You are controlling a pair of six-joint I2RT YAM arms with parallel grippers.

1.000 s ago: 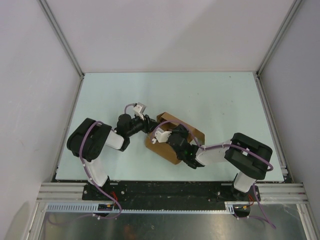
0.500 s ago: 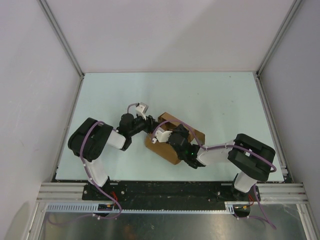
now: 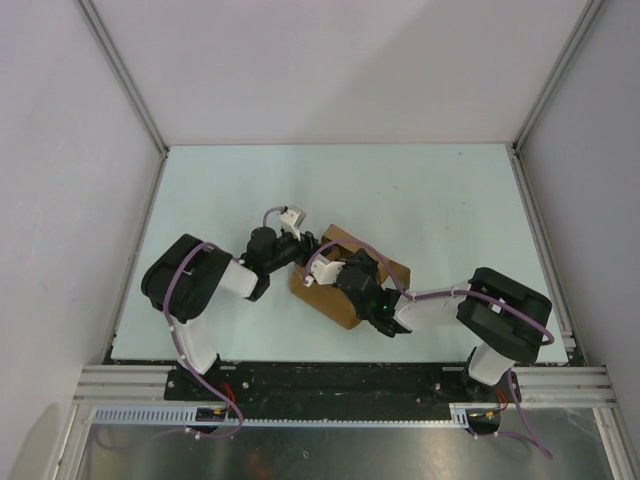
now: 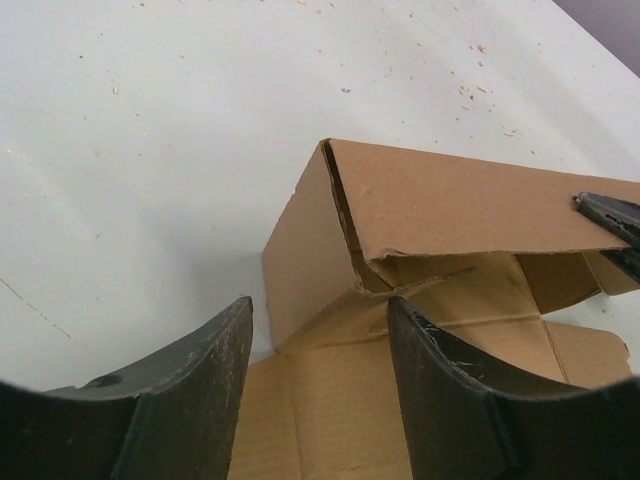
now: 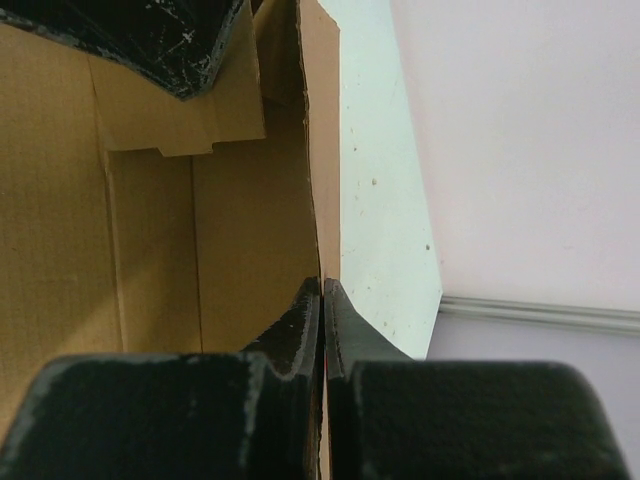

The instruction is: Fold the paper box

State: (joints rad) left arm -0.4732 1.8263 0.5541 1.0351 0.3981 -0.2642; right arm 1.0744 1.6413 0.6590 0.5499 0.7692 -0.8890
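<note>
The paper box point(image 3: 375, 272) is plain brown cardboard, half formed, lying in the middle of the table. In the left wrist view one wall point(image 4: 305, 250) stands upright with a flap point(image 4: 470, 205) folded over it, and flat panels point(image 4: 330, 400) lie below. My left gripper point(image 4: 320, 305) is open at the box's left end, its fingers above a flat panel and holding nothing; the top view shows this gripper point(image 3: 308, 250) at the box's edge. My right gripper point(image 5: 322, 283) is shut on the thin edge of a box wall point(image 5: 250, 230). From above, the right gripper point(image 3: 338, 268) sits over the box.
The pale green table point(image 3: 440, 200) is enclosed by white walls and aluminium rails point(image 3: 545, 260). Both arm bases stand at the near edge point(image 3: 330, 380). Small specks dot the table surface point(image 4: 150, 120).
My left gripper has shifted right, closer to the box, and its jaws have opened wider. The right gripper has stayed shut on the box wall.
</note>
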